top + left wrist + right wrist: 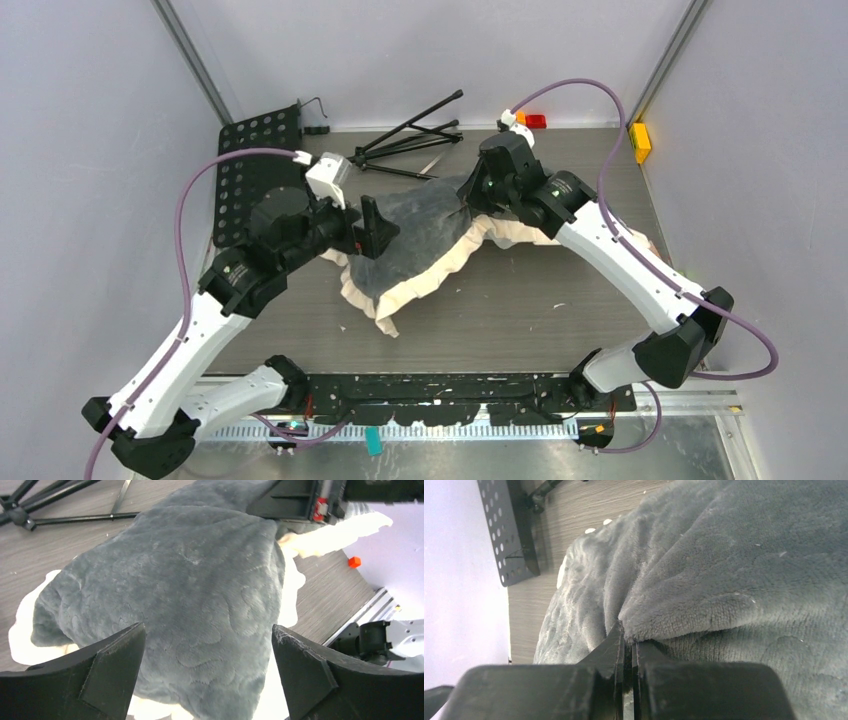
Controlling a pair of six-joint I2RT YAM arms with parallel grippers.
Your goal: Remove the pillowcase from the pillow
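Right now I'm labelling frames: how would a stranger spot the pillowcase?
On the grey wood-grain table lies one soft heap at the centre. That pillowcase is grey plush with a cream frilled border, unlike the hard black tripod behind it.

I have my left arm (190, 340) reaching forward and inward, the left gripper (208, 627) angled down with its jaws spread wide, holding nothing. My right arm (620, 250) folds at the elbow and stretches toward the middle, the right gripper (628, 635) pinched tight on a fold of pillowcase (734, 555).
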